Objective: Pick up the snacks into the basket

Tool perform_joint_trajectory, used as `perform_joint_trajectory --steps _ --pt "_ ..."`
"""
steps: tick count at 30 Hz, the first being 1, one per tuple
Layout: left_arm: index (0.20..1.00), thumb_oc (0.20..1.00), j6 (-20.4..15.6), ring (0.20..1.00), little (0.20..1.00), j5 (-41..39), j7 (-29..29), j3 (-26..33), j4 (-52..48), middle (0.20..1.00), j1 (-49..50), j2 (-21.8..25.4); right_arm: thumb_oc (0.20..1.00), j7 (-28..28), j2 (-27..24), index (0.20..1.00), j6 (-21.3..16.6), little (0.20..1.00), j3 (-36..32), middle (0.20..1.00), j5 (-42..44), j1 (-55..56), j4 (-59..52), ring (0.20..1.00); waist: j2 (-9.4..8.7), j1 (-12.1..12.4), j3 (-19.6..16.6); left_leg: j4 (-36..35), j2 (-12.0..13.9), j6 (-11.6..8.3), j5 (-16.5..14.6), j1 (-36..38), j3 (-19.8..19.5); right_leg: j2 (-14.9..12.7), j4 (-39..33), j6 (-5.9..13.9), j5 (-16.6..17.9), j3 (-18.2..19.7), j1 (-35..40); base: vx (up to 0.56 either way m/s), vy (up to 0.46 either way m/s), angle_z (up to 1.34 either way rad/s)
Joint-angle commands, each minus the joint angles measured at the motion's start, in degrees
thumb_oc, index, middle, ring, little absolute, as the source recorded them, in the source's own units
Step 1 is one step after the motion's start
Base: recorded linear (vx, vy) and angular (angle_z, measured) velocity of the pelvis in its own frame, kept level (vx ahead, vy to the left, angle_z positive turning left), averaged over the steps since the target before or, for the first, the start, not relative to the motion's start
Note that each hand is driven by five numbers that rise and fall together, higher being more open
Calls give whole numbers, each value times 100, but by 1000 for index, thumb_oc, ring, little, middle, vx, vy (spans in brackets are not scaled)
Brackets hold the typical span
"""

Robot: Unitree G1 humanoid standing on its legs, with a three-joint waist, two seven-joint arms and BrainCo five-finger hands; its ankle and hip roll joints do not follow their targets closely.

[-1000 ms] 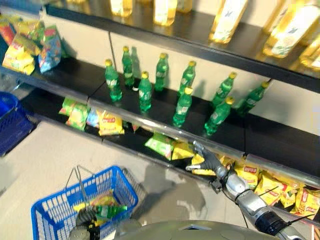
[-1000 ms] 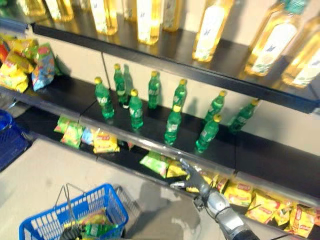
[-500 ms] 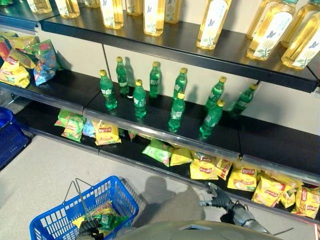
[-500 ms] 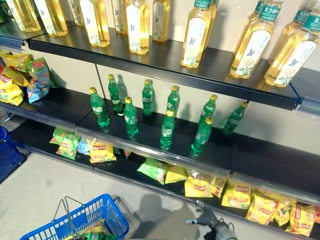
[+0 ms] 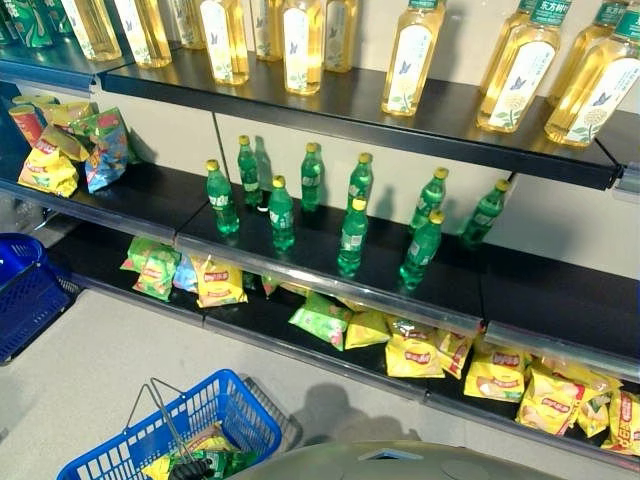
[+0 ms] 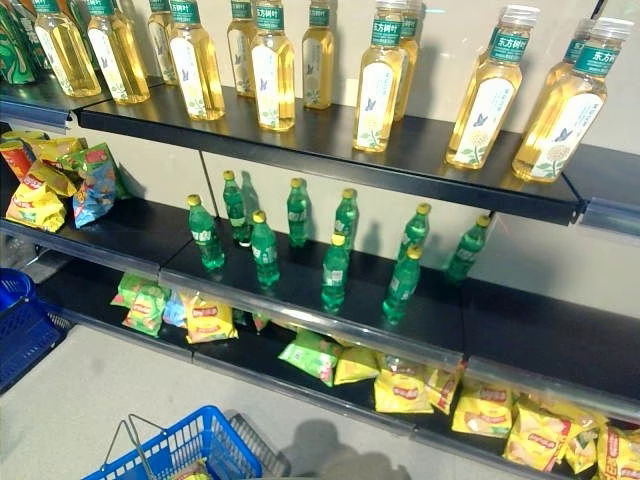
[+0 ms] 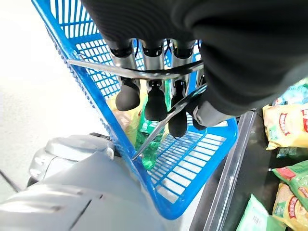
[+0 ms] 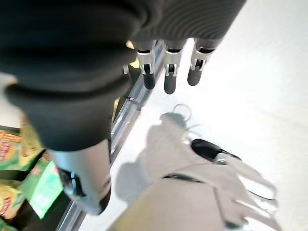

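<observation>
The left robot hand (image 7: 159,91) holds the blue basket (image 5: 235,415) by its thin wire handles (image 7: 139,72). Its fingers are curled round the wires, and the basket hangs under it, low down in front of the shelves. Inside the basket lies a green bottle (image 7: 149,139) with a yellow snack bag (image 7: 120,108) just beside it.

The right robot hand (image 8: 166,72) hangs over the pale floor (image 8: 250,82) next to the edge of the bottom shelf. Its fingers point down, loose and straight, and it holds nothing.

The rest of the snacks are on the shelves. On the bottom shelf (image 5: 300,335), a bunch of green and yellow snack bags (image 5: 180,275) lies on the left. A green bag (image 5: 320,322) lies in the middle, touching a yellow bag (image 5: 368,328). More yellow bags (image 5: 520,385) sit in a row toward the right end. On the middle shelf, small green bottles (image 5: 350,225) with yellow caps stand upright in a loose group. At the far left of that shelf is a pile of colorful snack bags (image 5: 75,150). The top shelf carries tall bottles of yellow drink (image 6: 375,85) standing side by side.

A second blue basket (image 5: 25,290) sits on the floor at the far left, well apart from the one in the robot hand.
</observation>
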Motion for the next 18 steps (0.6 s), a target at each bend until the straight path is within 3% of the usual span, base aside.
perform_joint_trajectory --steps 1,18 --pt "200 200 -118 200 200 -75 -181 194 292 200 -380 -158 1000 -94 138 1000 60 1000 -360 1000 247 -360 425 1000 -24 -18 87 0 -97 329 135 -235 67 -31 27 -3 481 204 -339 1 12 -4" --pt "200 200 -113 200 200 -186 -273 44 386 200 -404 -246 1000 -193 189 1000 150 1000 -448 1000 433 -612 641 1000 -16 -30 102 0 -121 350 114 -295 139 -39 22 9 510 317 -464 1 2 -2"
